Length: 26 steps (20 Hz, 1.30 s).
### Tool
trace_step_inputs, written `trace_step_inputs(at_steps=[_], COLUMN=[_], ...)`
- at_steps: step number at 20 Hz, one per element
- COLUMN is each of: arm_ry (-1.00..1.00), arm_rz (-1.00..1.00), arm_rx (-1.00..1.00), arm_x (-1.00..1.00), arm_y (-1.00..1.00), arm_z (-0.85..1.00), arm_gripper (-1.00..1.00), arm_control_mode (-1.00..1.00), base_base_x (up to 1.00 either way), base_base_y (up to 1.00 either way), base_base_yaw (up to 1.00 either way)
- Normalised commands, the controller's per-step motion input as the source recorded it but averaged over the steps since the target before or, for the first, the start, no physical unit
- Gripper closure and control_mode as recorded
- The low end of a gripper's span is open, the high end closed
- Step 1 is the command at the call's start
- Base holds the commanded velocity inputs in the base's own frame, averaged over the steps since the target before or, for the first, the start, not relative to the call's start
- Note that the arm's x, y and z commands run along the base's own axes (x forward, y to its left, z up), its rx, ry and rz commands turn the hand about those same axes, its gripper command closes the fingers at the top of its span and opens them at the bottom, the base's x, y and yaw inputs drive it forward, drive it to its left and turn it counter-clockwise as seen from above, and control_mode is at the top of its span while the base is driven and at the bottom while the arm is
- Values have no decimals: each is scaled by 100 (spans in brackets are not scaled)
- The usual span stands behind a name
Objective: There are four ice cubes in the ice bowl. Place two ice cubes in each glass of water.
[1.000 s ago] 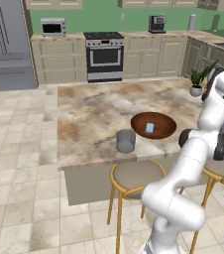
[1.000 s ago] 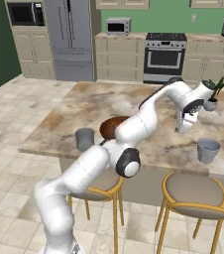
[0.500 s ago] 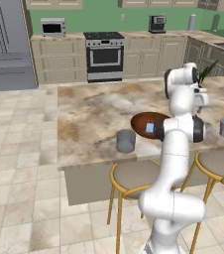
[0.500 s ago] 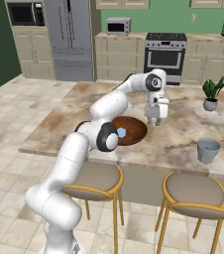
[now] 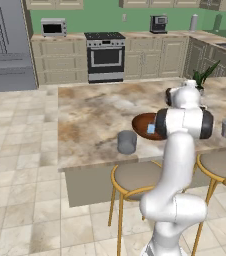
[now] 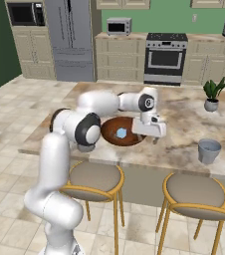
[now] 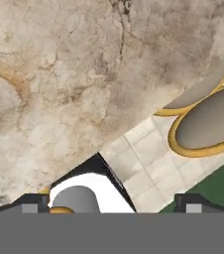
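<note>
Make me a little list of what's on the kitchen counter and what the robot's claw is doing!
bowl: reddish-brown ice bowl in the middle of the counter
ice: pale ice cubes lying inside the bowl
glasses: one glass of water left of the bowl, another glass off to the right
plant: small potted plant at the back right
claw: claw open, holding nothing, at the bowl's right edge
</note>
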Motion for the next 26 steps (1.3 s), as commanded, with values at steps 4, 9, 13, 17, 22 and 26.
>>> trace_step_inputs(at_steps=[4,9,13,17,22,26], arm_ry=[-75,-72,-46,-9,21,21], arm_rz=[37,39,27,11,1,0], arm_rx=[47,43,19,0,-14,-19], arm_x=[-34,-19,-32,-20,-11,-1], arm_y=[-4,-3,-9,-3,25,70], arm_z=[-46,44,99,100,98,61], arm_gripper=[-100,-100,-100,-100,-100,-100], arm_control_mode=[-100,-100,-100,-100,-100,-100], base_base_x=[0,0,0,0,0,0], base_base_y=[0,0,0,0,0,0], base_base_yaw=[0,0,0,0,0,0])
